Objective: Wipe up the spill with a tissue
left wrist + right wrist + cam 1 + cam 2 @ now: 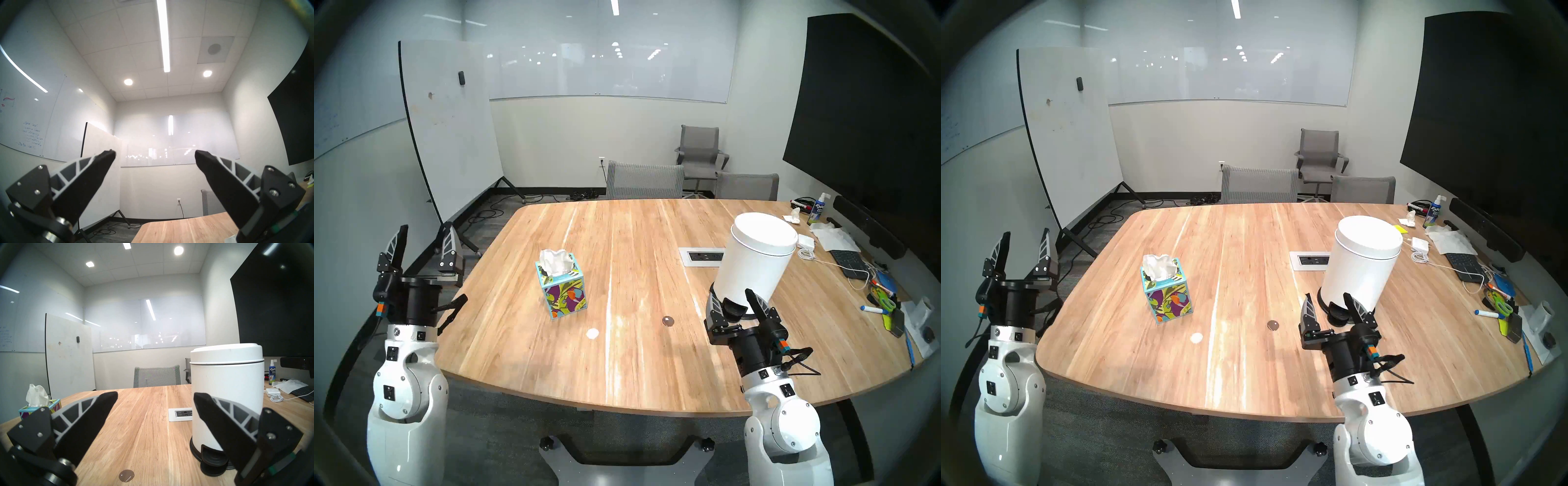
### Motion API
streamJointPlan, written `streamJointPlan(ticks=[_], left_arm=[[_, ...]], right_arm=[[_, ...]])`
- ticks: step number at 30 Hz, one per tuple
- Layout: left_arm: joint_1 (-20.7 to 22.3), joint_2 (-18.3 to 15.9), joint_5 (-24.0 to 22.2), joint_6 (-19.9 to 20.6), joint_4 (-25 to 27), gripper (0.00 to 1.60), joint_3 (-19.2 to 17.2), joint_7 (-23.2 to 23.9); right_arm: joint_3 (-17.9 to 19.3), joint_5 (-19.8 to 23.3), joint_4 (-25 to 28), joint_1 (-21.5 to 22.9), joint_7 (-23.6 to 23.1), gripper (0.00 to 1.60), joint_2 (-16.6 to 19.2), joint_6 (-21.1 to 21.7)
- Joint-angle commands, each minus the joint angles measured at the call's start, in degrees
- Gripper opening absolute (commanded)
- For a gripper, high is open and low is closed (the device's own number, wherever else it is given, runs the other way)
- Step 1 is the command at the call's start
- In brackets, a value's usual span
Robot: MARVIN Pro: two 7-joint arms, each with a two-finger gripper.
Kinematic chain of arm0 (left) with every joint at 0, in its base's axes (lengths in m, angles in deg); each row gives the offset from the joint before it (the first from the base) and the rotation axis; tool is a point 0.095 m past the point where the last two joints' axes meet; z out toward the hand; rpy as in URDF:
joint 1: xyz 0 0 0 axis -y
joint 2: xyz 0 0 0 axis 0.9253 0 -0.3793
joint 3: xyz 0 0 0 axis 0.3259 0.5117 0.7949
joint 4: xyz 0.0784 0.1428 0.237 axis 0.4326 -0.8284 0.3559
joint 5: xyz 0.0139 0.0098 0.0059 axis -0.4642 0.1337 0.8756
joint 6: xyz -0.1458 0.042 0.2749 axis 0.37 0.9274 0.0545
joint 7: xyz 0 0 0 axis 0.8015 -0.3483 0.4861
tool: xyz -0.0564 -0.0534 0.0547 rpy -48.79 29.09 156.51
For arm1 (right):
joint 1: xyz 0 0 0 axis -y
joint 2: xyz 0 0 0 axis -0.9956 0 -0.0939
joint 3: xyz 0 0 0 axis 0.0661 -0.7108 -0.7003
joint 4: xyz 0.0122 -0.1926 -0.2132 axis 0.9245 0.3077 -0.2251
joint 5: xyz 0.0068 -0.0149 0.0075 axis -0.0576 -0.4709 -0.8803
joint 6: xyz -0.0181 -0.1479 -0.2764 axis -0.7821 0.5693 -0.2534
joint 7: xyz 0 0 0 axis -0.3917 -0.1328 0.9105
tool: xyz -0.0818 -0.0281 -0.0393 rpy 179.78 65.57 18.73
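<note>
The wooden table [653,356] carries two small blots near its front edge — a pale whitish spill [592,333] and, to its right, a dark brownish spill [668,320]. The patterned tissue box [561,288], a tissue [555,261] protruding from its top, stands just behind the pale blot. The left gripper [424,242] is raised off the table's left edge, fingers spread and empty. The right gripper [734,298] — fingers likewise apart, holding nothing — hovers before the white pedal bin [755,261].

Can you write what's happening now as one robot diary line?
left gripper open, empty | right gripper open, empty | tissue in box | spills unwiped
</note>
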Motion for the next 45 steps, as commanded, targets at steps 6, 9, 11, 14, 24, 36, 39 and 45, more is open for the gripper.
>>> streamJointPlan(ticks=[6,9,11,14,24,36,39,45], left_arm=[[2.4,2.6,6.6,-5.5,-2.2,1.6,3.9,-0.9],[2.4,2.7,6.9,-5.7,-2.3,1.6,4.0,-1.1],[2.5,2.7,7.1,-5.8,-2.3,1.6,4.0,-1.3],[2.5,2.7,7.2,-5.9,-2.4,1.6,4.1,-1.4],[2.5,2.7,7.5,-6.0,-2.4,1.6,4.2,-1.7],[2.6,2.8,7.8,-5.9,-2.5,1.6,4.2,-2.1],[2.6,2.8,7.8,-5.8,-2.5,1.6,4.3,-2.1],[2.7,2.8,7.9,-5.8,-2.6,1.6,4.3,-2.2]], right_arm=[[-0.1,0.0,1.3,0.1,0.1,1.6,-0.1,-0.2],[-0.1,0.0,1.3,0.1,0.1,1.6,-0.1,-0.2],[-0.1,0.0,1.3,0.1,0.1,1.6,-0.1,-0.2],[-0.1,0.0,1.3,0.1,0.2,1.6,-0.1,-0.2],[-0.3,0.0,1.0,0.4,0.8,1.6,-0.9,-1.0],[1.5,-1.3,-0.9,9.8,3.6,1.6,1.9,4.9],[0.3,-2.1,-1.5,11.4,3.7,1.6,2.9,6.5],[-3.2,-4.4,-3.6,15.8,3.1,1.6,4.3,10.2]])
